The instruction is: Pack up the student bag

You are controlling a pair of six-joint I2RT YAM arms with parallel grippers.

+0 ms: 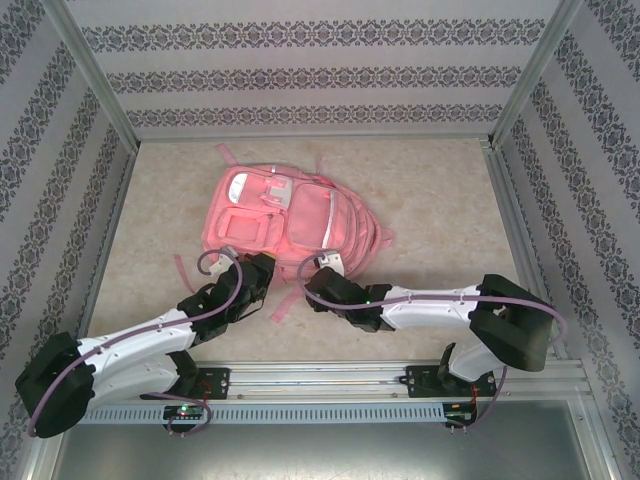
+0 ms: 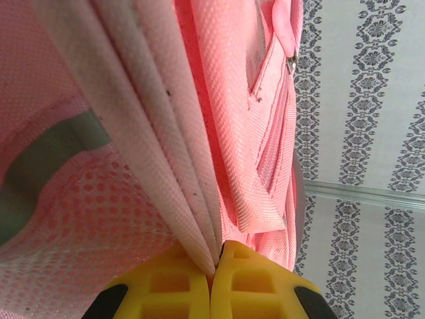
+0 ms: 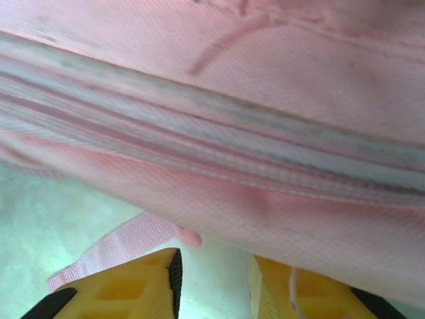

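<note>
The bag (image 1: 300, 225) lay flat, my left claw (image 2: 216, 256) clenched on its fabric, my right claw (image 3: 214, 266) parted alongside; I judged packing unfinished.

Student bag (image 1: 290, 225) laid flat on the desk (image 1: 440, 200), with both tools set against its near edge.

The bag is placed slightly left of the desk's centre, close to the back wall (image 1: 320, 75) behind it. The left tool (image 1: 262, 268) is found at the bag's near left corner, where a fold of the bag's edge is pinched between its fingers (image 2: 172, 292). The right tool (image 1: 322, 262) is set just to the right of it, its tips held apart over bare desk, with the bag's seam lying just beyond them. A loose strap (image 3: 119, 247) is laid on the desk, touching the right tool's left finger.
</note>
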